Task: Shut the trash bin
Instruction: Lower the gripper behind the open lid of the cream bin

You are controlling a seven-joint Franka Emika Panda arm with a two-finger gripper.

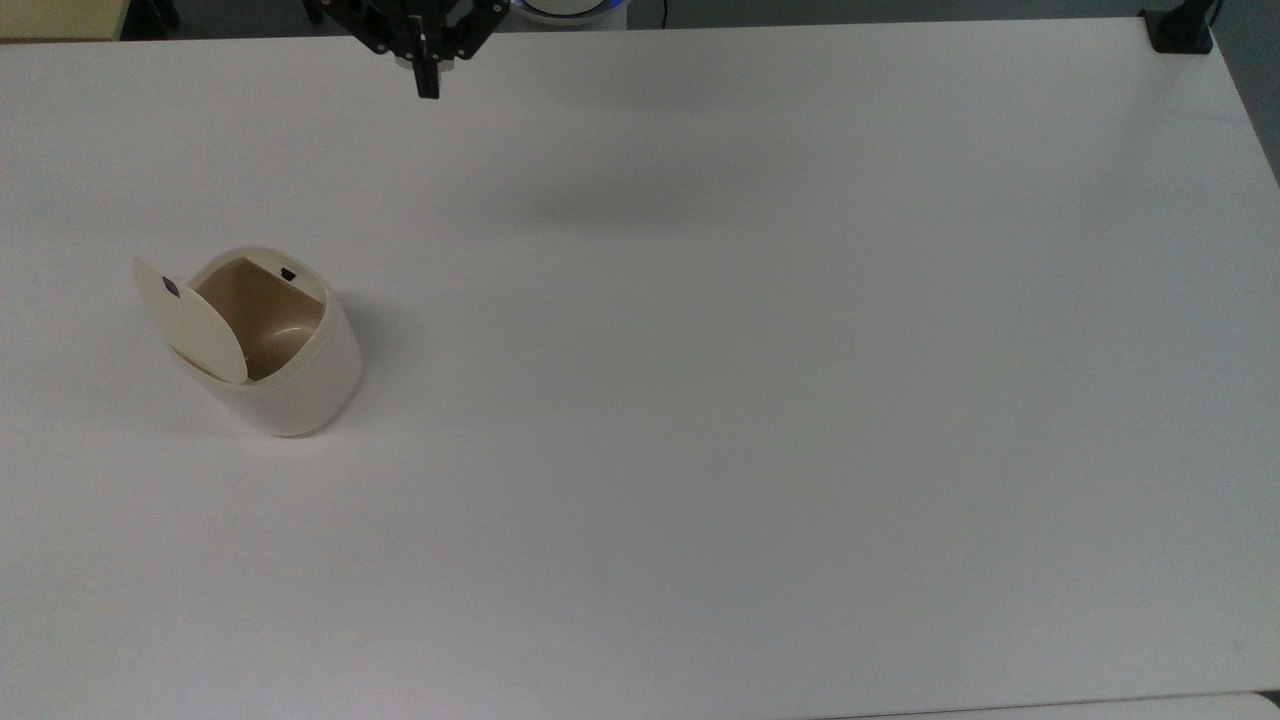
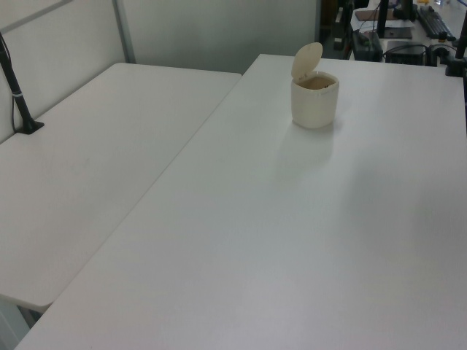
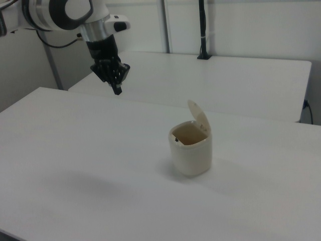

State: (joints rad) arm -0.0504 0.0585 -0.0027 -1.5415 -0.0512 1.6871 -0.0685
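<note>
White table [image 1: 760, 400], trash bin [image 1: 290, 385] lid up, well toward the top view's lower left of the empty, pinched-together gripper [image 1: 428, 88].

Cream trash bin [image 1: 290, 385], tan inside; black pincer [image 1: 427, 88]; white table [image 1: 760, 400].

- We've got a white arm [image 3: 60, 12] with chunky rounded links and a black joint ring
- Our gripper [image 3: 117, 90] is all black, with thin fingers [image 1: 428, 82]
- A dark cable trails behind

White table [image 1: 760, 420]; second table [image 2: 87, 153] alongside.
</note>
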